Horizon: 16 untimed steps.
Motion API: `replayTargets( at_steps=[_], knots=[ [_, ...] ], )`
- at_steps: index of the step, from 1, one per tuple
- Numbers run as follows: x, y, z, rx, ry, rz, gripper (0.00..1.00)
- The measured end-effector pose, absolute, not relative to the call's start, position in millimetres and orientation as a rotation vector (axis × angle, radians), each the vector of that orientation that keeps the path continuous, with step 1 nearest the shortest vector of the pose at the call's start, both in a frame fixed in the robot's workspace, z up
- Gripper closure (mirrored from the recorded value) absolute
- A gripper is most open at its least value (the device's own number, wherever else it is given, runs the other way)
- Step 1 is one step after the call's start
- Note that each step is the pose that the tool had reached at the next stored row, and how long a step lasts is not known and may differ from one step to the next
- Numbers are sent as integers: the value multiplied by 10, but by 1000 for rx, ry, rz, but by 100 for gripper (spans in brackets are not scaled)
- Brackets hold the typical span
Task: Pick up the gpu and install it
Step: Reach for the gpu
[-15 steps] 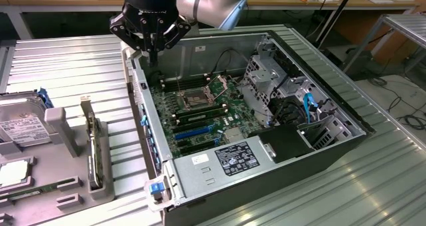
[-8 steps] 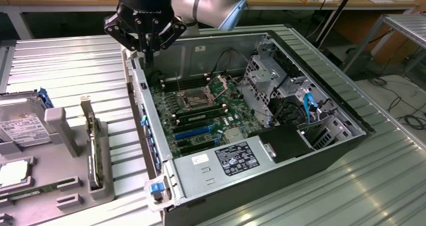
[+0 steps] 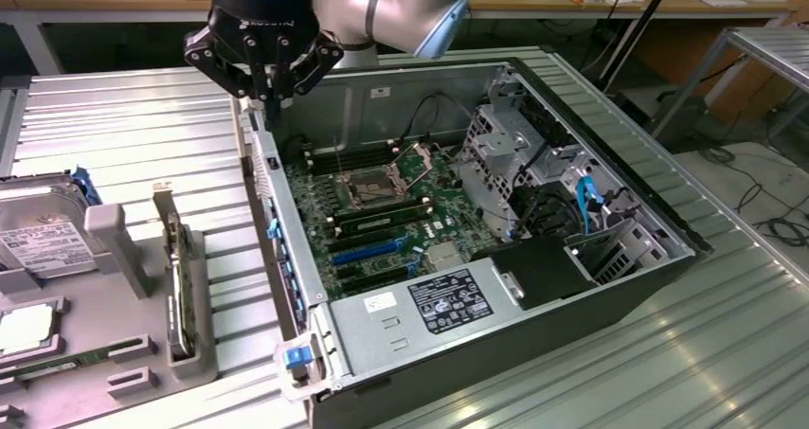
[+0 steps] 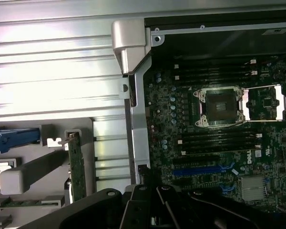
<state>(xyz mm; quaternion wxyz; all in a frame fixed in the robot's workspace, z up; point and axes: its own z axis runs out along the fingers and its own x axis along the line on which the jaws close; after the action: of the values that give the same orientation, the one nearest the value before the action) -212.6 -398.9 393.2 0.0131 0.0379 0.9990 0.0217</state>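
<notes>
The gpu (image 3: 178, 282) stands on edge in a slot of the grey holder tray (image 3: 120, 353) at the exterior view's left. It shows as a thin green card with a metal bracket end (image 4: 76, 164). My gripper (image 3: 268, 102) hangs shut and empty above the far left corner of the open computer case (image 3: 379, 325), well away from the gpu and higher than it. Inside the case lies the green motherboard (image 4: 181, 119) with an open processor socket (image 4: 221, 106) and a blue card slot (image 4: 200, 170).
A silver hard drive (image 3: 44, 235) and a processor chip (image 3: 26, 327) sit in the tray beside the gpu. The case holds a labelled power supply (image 3: 442, 301), drive cages (image 3: 506, 154) and cables. Ribbed metal tabletop (image 3: 139, 135) surrounds everything.
</notes>
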Motion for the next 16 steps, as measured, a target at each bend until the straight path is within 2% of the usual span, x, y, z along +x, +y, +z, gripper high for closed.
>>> replayTargets(
  at_steps=[16],
  knots=[
    [-2302, -3989, 3932, 118, 3113, 68, 89]
  ],
)
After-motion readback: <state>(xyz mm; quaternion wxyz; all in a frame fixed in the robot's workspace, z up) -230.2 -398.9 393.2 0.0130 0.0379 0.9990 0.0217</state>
